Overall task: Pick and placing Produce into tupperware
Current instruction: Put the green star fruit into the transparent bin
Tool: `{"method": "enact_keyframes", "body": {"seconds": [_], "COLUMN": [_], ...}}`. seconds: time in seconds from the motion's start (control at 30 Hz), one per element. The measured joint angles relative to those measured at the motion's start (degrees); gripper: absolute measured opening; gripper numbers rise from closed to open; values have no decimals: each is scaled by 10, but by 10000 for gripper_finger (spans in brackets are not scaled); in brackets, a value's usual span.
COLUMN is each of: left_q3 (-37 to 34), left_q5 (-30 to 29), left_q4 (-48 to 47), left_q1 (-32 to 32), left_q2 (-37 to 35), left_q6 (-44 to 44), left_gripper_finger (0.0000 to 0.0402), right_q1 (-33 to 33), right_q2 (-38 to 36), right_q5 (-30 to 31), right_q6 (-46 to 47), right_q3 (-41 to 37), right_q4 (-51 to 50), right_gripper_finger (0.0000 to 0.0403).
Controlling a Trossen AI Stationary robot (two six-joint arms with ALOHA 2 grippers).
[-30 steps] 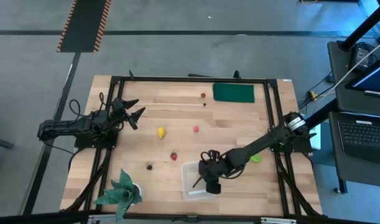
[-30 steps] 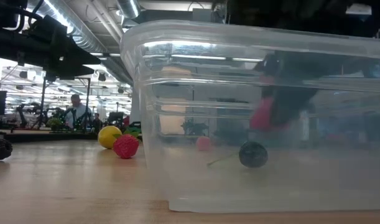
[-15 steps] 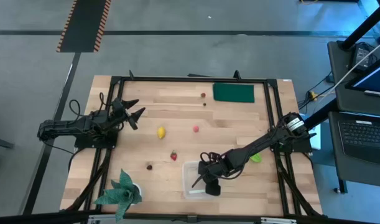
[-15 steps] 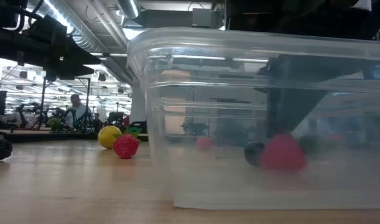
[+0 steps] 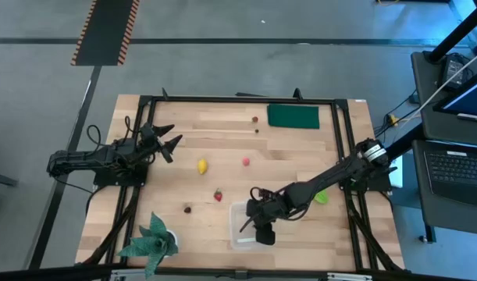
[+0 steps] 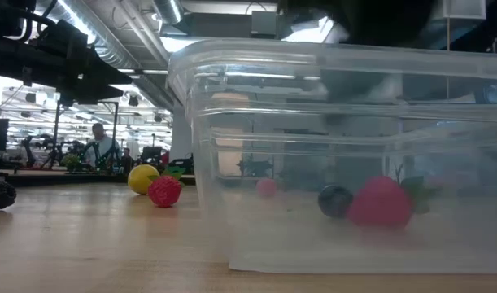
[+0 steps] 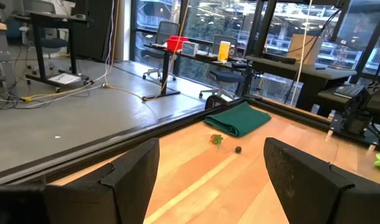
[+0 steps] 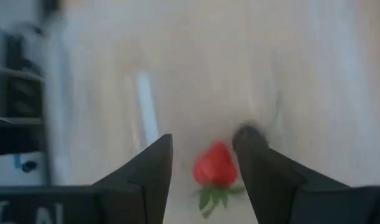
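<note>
The clear tupperware [image 5: 246, 226] stands at the table's near edge. Its wall [image 6: 232, 163] fills the low view, and on its floor lie a red strawberry [image 6: 381, 202] and a dark berry [image 6: 335, 200]. My right gripper [image 5: 260, 228] hovers open above the tupperware and touches nothing. In its wrist view the strawberry [image 8: 214, 167] lies below, between the fingers. On the table rest a yellow lemon [image 5: 201, 165], a pink berry [image 5: 245, 161], a red berry [image 5: 218, 195], a dark piece [image 5: 187, 209] and a light green piece [image 5: 322, 198]. My left gripper [image 5: 169, 140] waits open at the table's left.
A dark green pad [image 5: 293, 116] lies at the far edge, with two tiny pieces [image 5: 255, 122] beside it. A teal leafy plant [image 5: 151, 240] stands at the near left corner. The right arm [image 5: 324, 183] slants over the table's right side.
My right gripper lowered the red strawberry into the tupperware, let go of it, and then rose. The strawberry now lies on the container floor beside the dark berry.
</note>
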Motion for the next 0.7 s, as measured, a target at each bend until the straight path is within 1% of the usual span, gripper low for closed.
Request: {"method": "enact_keyframes", "body": {"seconds": [0.1, 0.23, 0.37, 0.47, 0.57, 0.7], "left_q3": [0, 0, 0, 0, 0, 0], "left_q5": [0, 1, 0, 1, 0, 0], "left_q4": [2, 3, 4, 4, 4, 5], "left_q1": [0, 0, 0, 0, 0, 0], "left_q2": [0, 0, 0, 0, 0, 0], "left_q6": [0, 0, -2, -3, -3, -4], "left_gripper_finger": [281, 281, 281, 281, 281, 281], "right_q1": [-7, -17, -21, -21, -21, -21], "right_q2": [-26, -60, -90, -111, -133, -170], "right_q5": [3, 14, 82, 128, 154, 196], "right_q6": [-41, -81, -94, -98, -96, -79], "right_q3": [38, 93, 126, 129, 118, 80], "right_q4": [-4, -63, -159, -227, -293, -329], "right_gripper_finger": [181, 181, 181, 181, 181, 181]}}
